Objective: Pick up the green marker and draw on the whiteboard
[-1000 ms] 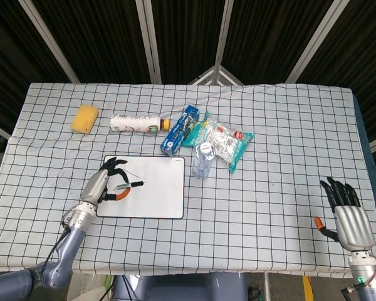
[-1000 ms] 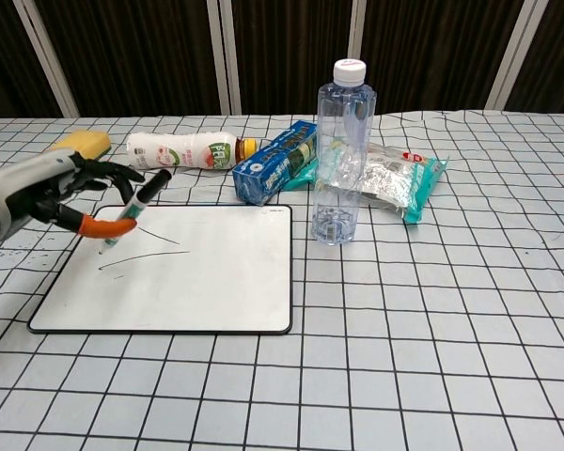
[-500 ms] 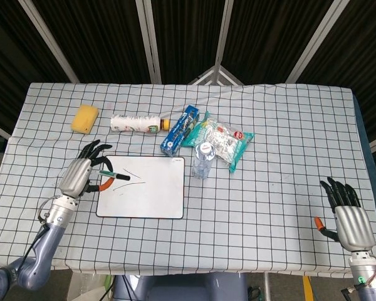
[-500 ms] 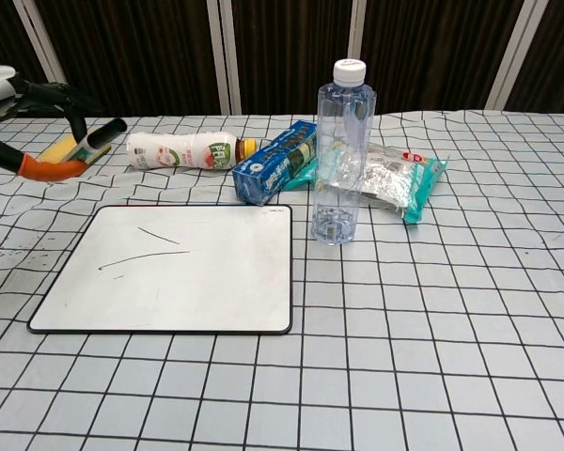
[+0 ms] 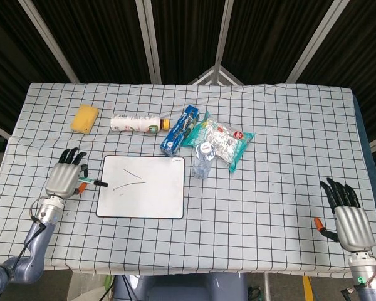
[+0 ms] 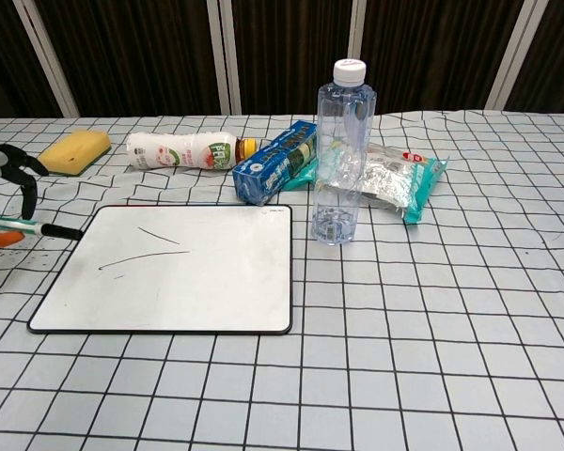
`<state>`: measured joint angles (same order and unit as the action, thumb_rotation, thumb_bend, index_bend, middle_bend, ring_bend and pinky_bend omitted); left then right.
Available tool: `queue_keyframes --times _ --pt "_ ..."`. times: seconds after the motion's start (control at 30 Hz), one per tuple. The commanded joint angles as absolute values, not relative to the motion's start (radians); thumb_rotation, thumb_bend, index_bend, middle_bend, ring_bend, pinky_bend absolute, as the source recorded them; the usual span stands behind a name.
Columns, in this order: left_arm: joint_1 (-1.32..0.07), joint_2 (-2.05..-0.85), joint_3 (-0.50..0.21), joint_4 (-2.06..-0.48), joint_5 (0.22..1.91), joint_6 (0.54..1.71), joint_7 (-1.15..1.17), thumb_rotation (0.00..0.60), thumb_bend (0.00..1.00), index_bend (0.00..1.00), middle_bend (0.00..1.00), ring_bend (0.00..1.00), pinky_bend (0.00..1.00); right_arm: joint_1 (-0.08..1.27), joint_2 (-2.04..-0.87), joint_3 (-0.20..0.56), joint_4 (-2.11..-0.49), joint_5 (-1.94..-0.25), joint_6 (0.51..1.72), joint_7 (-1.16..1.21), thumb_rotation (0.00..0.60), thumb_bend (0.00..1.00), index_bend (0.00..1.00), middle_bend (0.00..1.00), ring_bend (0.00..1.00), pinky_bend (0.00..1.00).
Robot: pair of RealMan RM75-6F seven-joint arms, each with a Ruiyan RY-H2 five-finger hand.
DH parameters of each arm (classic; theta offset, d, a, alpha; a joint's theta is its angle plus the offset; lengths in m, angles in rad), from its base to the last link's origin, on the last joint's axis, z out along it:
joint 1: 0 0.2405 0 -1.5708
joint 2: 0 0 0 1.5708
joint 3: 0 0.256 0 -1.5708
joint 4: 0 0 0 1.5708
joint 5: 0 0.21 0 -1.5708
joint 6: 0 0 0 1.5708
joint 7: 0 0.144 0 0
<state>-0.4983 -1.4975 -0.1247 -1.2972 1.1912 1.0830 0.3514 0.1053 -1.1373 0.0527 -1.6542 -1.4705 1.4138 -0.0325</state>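
Note:
The whiteboard (image 5: 143,195) (image 6: 179,282) lies flat on the checked cloth and carries two thin dark strokes that do not meet. My left hand (image 5: 65,179) (image 6: 0,169) sits just left of the board's left edge and holds the green marker (image 5: 90,182) (image 6: 28,225). The marker lies nearly level, its dark tip pointing at the board's left edge without touching it. My right hand (image 5: 351,219) rests at the table's front right, fingers apart, holding nothing; only the head view shows it.
Behind the board lie a yellow sponge (image 5: 84,118) (image 6: 75,150), a white drink bottle on its side (image 5: 135,123) (image 6: 188,150), a blue carton (image 5: 180,130) (image 6: 274,175) and a snack bag (image 5: 222,140) (image 6: 395,183). A clear water bottle (image 5: 203,160) (image 6: 342,155) stands upright right of the board.
My left hand has carried the marker off the board, first lifting it, then drawing back left to just beyond the board's edge. The right hand has not moved.

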Motion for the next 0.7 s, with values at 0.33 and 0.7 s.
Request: queue_keyframes --times 0.33,0.7 --pt "-0.473 -1.481 -0.148 -1.347 1.116 1.098 0.365 0.600 0.14 0.20 0.00 0.00 0.00 0.106 -1.134 0.051 -1.656 -1.472 1.410 -0.032 0.600 0.35 0.00 0.00 0.00 0.00" --pt "-0.331 -1.300 -0.111 -1.654 1.262 1.336 0.262 0.600 0.11 0.03 0.00 0.00 0.00 0.105 -1.131 0.047 -1.652 -1.481 1.414 -0.039 0.600 0.35 0.00 0.00 0.00 0.00"
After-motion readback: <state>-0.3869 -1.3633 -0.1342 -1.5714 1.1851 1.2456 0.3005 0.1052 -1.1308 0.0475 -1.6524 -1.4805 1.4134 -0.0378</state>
